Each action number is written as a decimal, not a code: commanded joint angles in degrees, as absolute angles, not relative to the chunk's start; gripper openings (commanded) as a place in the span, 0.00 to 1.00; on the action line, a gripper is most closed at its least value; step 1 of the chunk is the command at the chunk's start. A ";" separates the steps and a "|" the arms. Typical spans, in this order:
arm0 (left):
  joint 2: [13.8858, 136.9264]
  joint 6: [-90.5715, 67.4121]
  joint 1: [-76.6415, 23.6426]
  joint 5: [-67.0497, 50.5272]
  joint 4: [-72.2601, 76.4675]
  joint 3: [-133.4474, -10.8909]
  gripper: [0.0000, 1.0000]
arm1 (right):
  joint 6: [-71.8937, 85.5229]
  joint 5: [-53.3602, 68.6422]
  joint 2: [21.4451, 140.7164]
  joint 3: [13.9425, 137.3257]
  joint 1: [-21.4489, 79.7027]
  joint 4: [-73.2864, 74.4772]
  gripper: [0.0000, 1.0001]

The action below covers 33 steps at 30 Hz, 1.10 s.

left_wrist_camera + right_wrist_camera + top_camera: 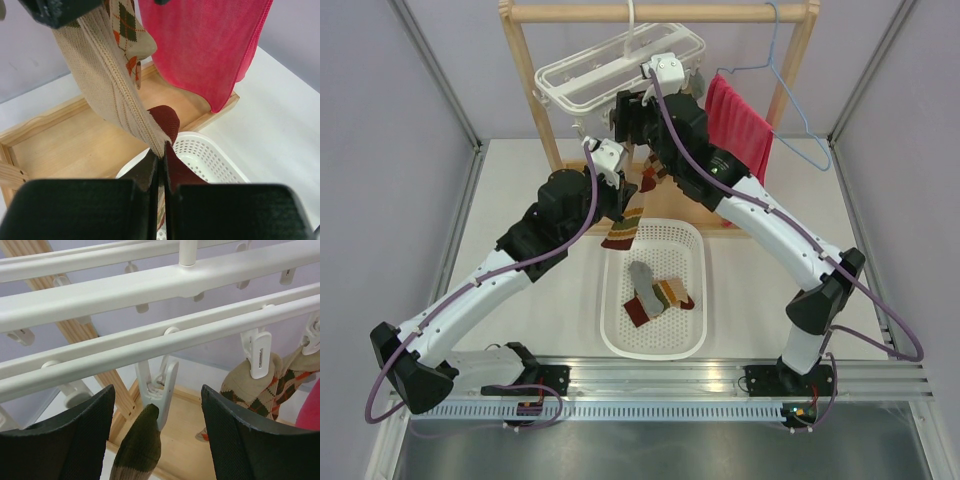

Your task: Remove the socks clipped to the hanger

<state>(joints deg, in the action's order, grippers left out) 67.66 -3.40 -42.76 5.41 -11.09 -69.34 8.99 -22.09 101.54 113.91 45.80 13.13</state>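
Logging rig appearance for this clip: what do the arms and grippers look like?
The left arm and right arm have white link shells, black joints, and a purple cable looped alongside each. The left gripper and right gripper are black, blocky and matte. No markings are legible.

Illumination is bright, even and diffuse in all three views, with no glare. In the top external view the table renders near-white, and only faint, soft shadows lie beneath the arms. In the left wrist view the left pincer at the bottom edge is dark and defocused, the knit of the sock is sharp, and the towel is heavily saturated. In the right wrist view the hanger rails bow slightly and approach overexposure. The right pincer is underlit.
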 commanded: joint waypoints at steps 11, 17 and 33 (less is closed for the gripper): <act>66.09 -3.87 -42.28 3.60 -10.55 -69.43 0.02 | 4.22 -29.71 108.54 124.45 46.05 14.77 0.73; 66.09 -3.96 -42.19 3.34 -10.55 -69.35 0.02 | 3.87 -30.76 109.51 126.21 46.06 14.50 0.61; 66.79 -4.57 -42.01 2.37 -10.81 -69.26 0.02 | 3.87 -32.96 109.25 125.51 46.14 13.71 0.01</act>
<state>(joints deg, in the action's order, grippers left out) 67.44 -3.42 -42.17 3.88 -11.07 -69.34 4.40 -30.96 109.51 123.68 45.91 14.61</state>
